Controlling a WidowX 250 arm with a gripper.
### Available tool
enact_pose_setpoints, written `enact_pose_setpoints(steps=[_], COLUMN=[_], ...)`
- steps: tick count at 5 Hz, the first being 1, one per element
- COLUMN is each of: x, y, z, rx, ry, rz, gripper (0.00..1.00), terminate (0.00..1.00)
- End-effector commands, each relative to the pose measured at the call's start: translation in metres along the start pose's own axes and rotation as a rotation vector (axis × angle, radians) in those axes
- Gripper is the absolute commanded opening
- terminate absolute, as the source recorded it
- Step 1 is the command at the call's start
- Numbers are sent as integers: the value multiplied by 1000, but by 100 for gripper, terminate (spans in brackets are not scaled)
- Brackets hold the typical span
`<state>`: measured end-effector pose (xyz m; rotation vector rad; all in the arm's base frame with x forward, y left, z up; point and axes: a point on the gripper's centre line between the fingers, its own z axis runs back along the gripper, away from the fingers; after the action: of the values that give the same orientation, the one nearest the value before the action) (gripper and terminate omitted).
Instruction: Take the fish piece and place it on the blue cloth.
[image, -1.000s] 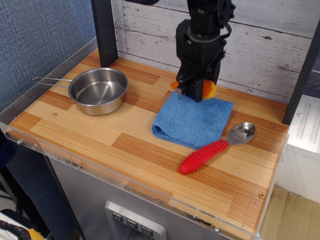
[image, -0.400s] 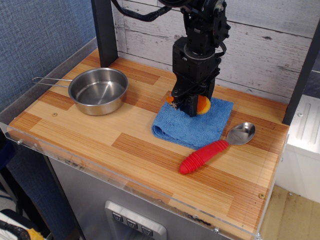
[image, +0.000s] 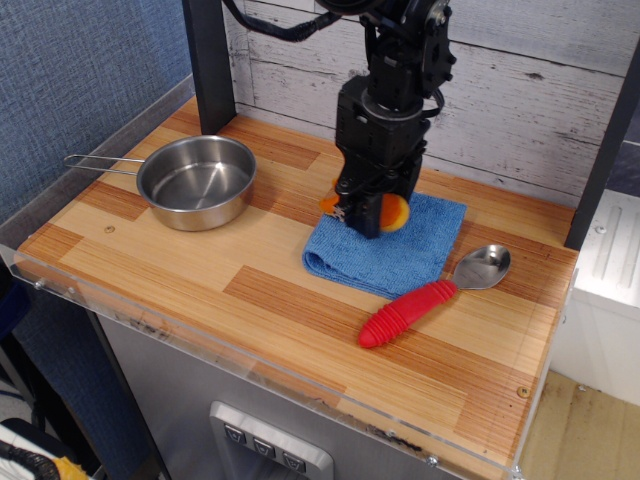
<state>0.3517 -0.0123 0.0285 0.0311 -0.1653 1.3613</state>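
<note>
The black gripper (image: 364, 214) hangs over the back left part of the blue cloth (image: 395, 252) and is shut on the orange fish piece (image: 394, 211). The fish's yellow-orange body shows to the right of the fingers and its darker tail pokes out to the left. The fish sits low, just above or touching the cloth; I cannot tell which. The cloth lies folded on the wooden table, right of centre.
A steel pan (image: 196, 181) with a long wire handle stands at the left. A spoon (image: 432, 294) with a red handle lies just right of the cloth. A dark post (image: 208, 60) stands at the back left, and a plank wall runs behind the table.
The gripper with the fish has moved down and a little forward-left, from above the cloth's back edge to low over the cloth. It stays shut on the fish.
</note>
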Motion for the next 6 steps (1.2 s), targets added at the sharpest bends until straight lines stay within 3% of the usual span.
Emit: enact_pose_setpoints(steps=[1, 2, 3, 4, 6], x=[11, 16, 26, 38, 65], y=[2, 3, 6, 16, 44], z=[24, 38, 68, 100, 138], rx=[-46, -71, -93, -123, -184], ry=[-38, -39, 36, 27, -56], rz=[33, 62, 103, 151, 233], gripper=[100, 100, 100, 100, 100], terminate=[0, 0, 0, 0, 0])
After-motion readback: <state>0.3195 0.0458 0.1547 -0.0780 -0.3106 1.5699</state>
